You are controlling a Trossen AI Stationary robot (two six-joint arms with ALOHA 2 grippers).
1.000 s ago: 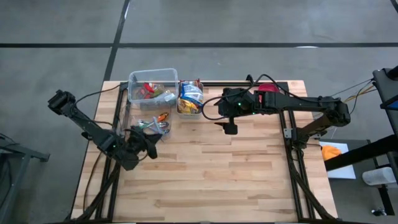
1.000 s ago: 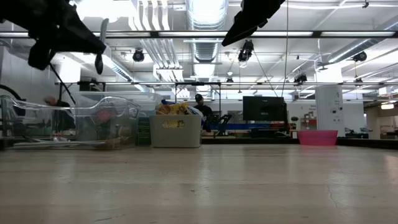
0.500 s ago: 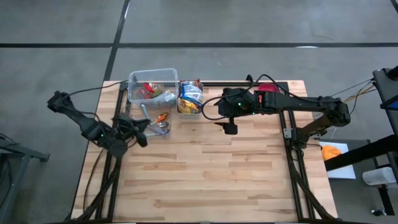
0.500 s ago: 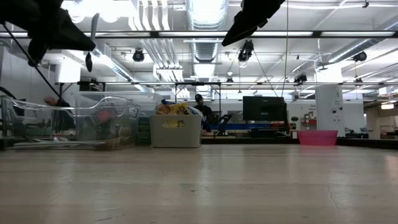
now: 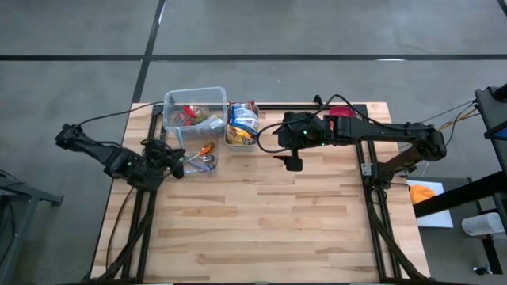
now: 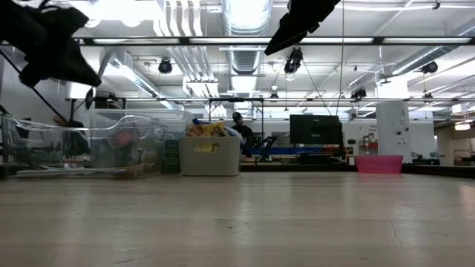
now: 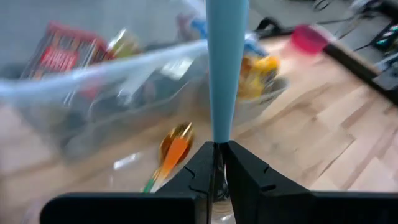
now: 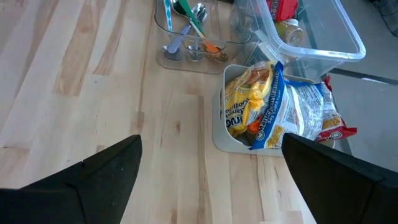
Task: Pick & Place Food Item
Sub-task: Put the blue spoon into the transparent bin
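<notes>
My left gripper point(image 5: 171, 156) is shut on a light-blue utensil point(image 7: 225, 62) at the table's far left, beside the clear utensil holder point(image 5: 203, 159). In the low view the utensil point(image 6: 104, 63) slants down past the gripper, clear of the table. The food sits in two containers: snack bags in a grey bin point(image 5: 242, 127) and packets in a clear tub point(image 5: 194, 109). My right gripper point(image 5: 293, 162) hangs open above the table to the right of the grey bin; the right wrist view has its fingers point(image 8: 106, 171) wide apart above the snack bags point(image 8: 280, 112). My left gripper pinches the narrow end of the utensil's blue handle point(image 7: 219, 134) between its two fingers. The handle sticks up from the fingertips, crosswise to the fingers. The utensil is lifted clear of the table and of the holder.
The clear holder point(image 8: 189, 43) holds several more utensils, one with an orange end point(image 7: 171, 152). A red object point(image 5: 342, 112) lies at the far right corner. Bare wooden tabletop point(image 5: 269, 222) spreads over the near half.
My left gripper has moved toward the table's far edge and left edge, up beside the utensil holder, staying shut on the blue utensil. The utensil has gone with it and has tipped from near upright to a slant. My right arm has kept still.
</notes>
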